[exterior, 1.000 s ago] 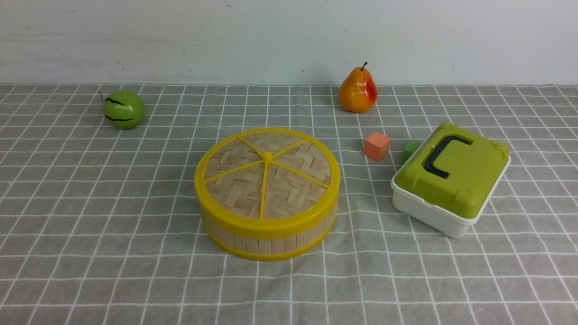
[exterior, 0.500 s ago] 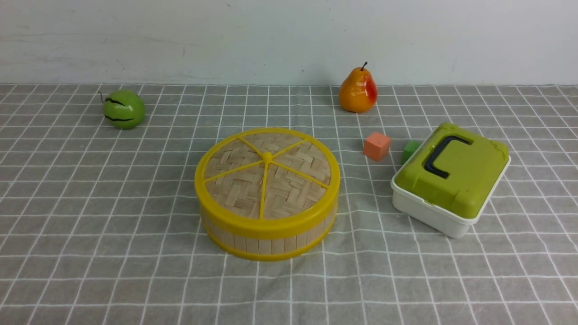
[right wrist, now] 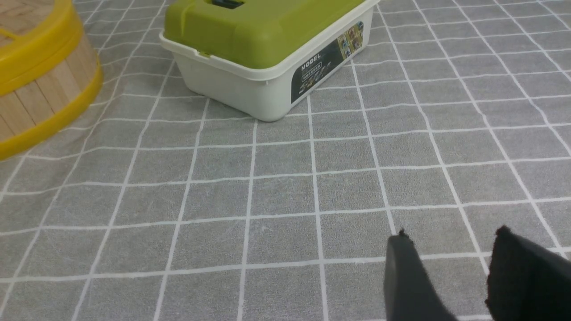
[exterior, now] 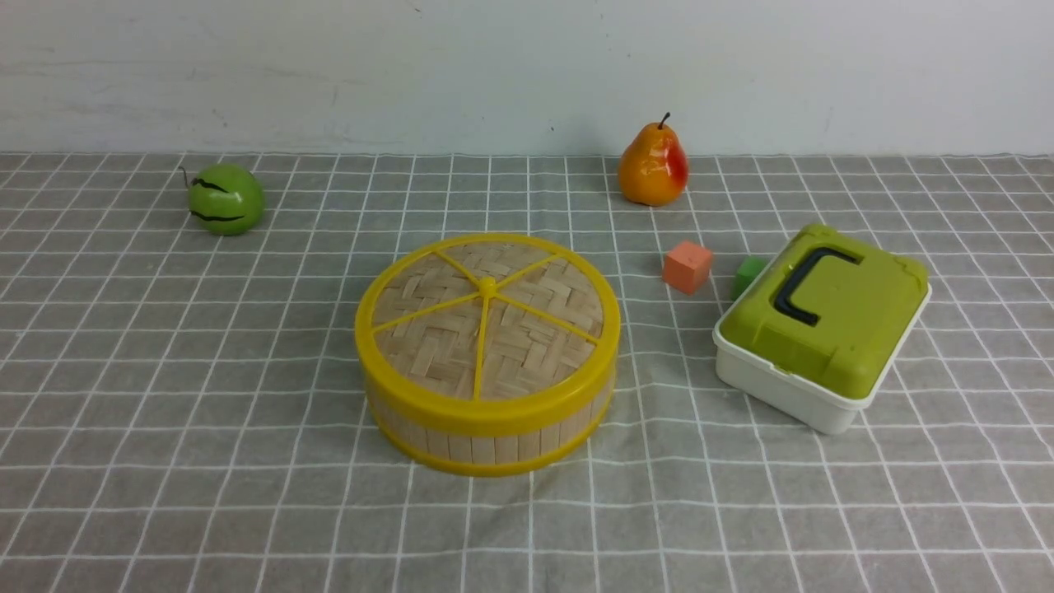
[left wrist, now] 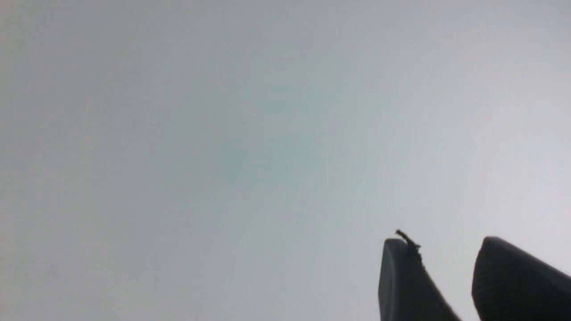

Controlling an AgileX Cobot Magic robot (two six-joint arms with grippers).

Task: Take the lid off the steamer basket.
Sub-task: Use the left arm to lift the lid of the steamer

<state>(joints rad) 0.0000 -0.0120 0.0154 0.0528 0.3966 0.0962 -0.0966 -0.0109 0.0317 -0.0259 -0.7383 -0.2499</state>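
We see the lid (exterior: 486, 325) seated on the steamer basket (exterior: 486, 441) mid-tabletop (exterior: 206, 412), untouched. Our right hand (right wrist: 453, 232) hovers low over the tabletop, narrowly parted and holding nothing (the green-lidded box (right wrist: 267, 35) lies beyond). Our left hand (left wrist: 441, 240), likewise narrowly parted, faces what seems a blank grey surface (left wrist: 223, 133).

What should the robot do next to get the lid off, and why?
Probably move the left gripper toward the lid and hover over its central knob. The lid sits closed on the steamer basket, neither arm shows in the front view, and only the right wrist camera sees the basket; the left gripper faces a blank surface.
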